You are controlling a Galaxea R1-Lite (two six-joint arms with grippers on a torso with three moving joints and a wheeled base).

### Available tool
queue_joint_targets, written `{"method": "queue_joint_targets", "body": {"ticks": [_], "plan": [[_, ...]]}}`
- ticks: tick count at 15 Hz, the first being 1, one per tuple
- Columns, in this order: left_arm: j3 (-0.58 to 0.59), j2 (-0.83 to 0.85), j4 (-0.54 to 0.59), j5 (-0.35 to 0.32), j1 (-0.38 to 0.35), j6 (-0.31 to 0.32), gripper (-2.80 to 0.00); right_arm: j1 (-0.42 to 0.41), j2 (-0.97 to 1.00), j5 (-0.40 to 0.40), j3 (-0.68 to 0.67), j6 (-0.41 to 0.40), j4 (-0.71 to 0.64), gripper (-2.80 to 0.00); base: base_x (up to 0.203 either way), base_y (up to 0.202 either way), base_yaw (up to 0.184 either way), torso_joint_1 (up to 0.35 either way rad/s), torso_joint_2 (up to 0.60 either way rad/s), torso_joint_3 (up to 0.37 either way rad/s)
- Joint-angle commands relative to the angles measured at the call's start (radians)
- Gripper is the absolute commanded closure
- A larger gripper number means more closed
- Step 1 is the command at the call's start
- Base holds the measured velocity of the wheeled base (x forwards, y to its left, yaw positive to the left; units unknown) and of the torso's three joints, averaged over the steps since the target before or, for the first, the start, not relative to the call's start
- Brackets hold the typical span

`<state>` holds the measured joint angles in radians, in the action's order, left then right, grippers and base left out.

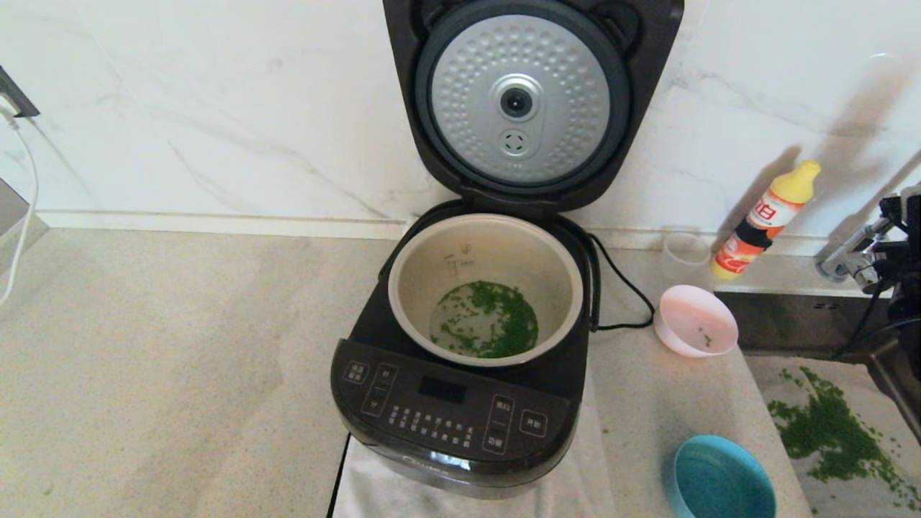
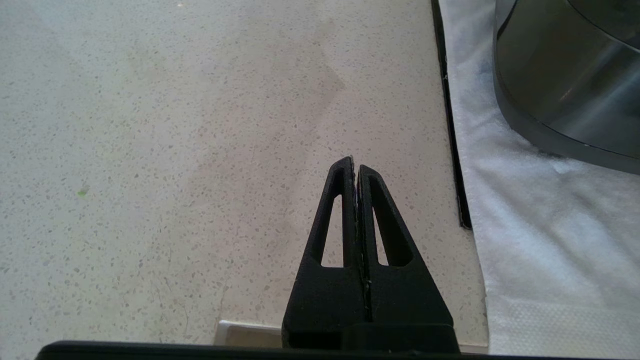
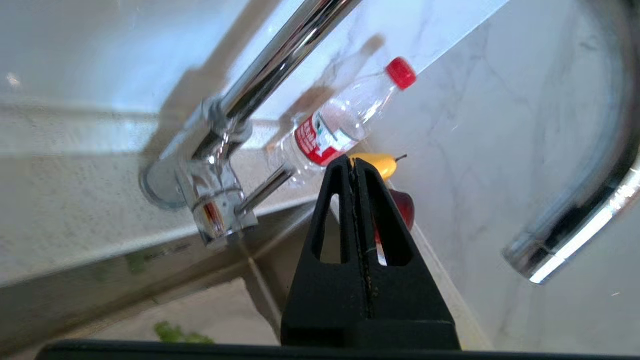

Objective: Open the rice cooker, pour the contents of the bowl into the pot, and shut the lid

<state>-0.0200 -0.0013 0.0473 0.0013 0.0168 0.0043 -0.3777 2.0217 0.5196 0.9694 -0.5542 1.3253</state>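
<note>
Lid [image 1: 529, 101] upright behind the pot [image 1: 486, 288], green bits [image 1: 493, 320] inside; left gripper [image 2: 355, 165] and right gripper [image 3: 354, 165] pinched shut, the right perhaps beside the faucet [image 3: 220, 150].

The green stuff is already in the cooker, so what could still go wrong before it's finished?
The lid stands fully open and must still be shut; the right claw, closed, is over by the faucet, so swinging back it might clip the orange bottle or the pink bowl near the cooker. A few green bits remain in the bowl. The left claw is closed and idle above the counter.
</note>
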Motion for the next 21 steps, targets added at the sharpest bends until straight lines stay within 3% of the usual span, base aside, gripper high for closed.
{"method": "queue_joint_targets", "body": {"ticks": [1,9,21], "plan": [[0.0,0.001,0.0,0.0,0.0,0.0,0.0,-0.001,0.031,0.004,0.01,-0.021,0.007,0.0,0.0,0.0,0.0,0.0,0.0,0.0],[-0.001,0.001,0.0,0.0,0.0,0.0,0.0,-0.01,-0.012,0.014,-0.018,-0.113,-0.1,0.0,0.0,0.0,0.0,0.0,0.0,0.0],[0.0,0.001,0.0,0.0,0.0,0.0,0.0,-0.01,-0.007,0.059,-0.051,-0.104,-0.127,0.0,0.0,0.0,0.0,0.0,0.0,0.0]]}}
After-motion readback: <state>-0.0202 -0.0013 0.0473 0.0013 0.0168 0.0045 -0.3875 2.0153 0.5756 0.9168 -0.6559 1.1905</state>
